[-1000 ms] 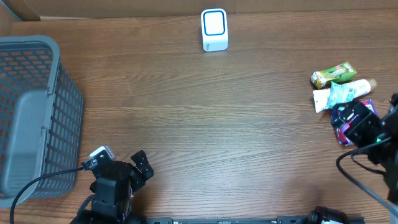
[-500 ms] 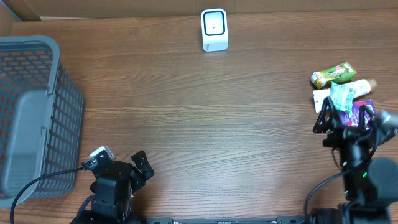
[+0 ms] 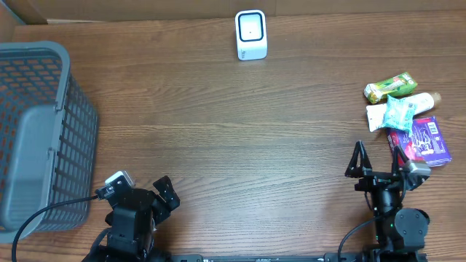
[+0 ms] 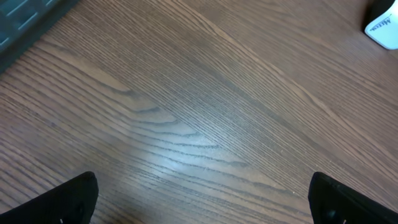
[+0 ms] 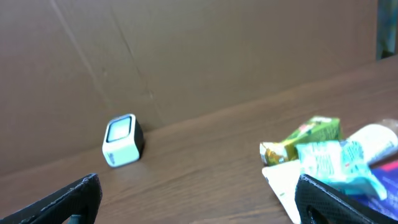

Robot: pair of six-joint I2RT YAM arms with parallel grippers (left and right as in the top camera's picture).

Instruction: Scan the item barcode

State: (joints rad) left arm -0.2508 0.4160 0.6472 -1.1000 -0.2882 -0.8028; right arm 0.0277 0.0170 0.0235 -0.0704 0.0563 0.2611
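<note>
The white scanner (image 3: 251, 34) with a blue-edged window stands upright at the table's far middle; it shows as the scanner (image 5: 122, 141) in the right wrist view too. At the right lie the items: a green packet (image 3: 390, 87), a teal pouch on a white tube (image 3: 400, 110) and a purple packet (image 3: 421, 140). My right gripper (image 3: 377, 161) stands open near the front edge, just below-left of the purple packet, holding nothing. My left gripper (image 3: 142, 191) is open at the front left over bare wood, nothing between its fingers.
A grey mesh basket (image 3: 36, 131) fills the left edge of the table; its corner (image 4: 25, 15) shows in the left wrist view. A brown cardboard wall (image 5: 186, 56) rises behind the scanner.
My right arm has drawn back from over the purple packet toward the front edge, leaving the items lying uncovered. The left arm has not moved.
</note>
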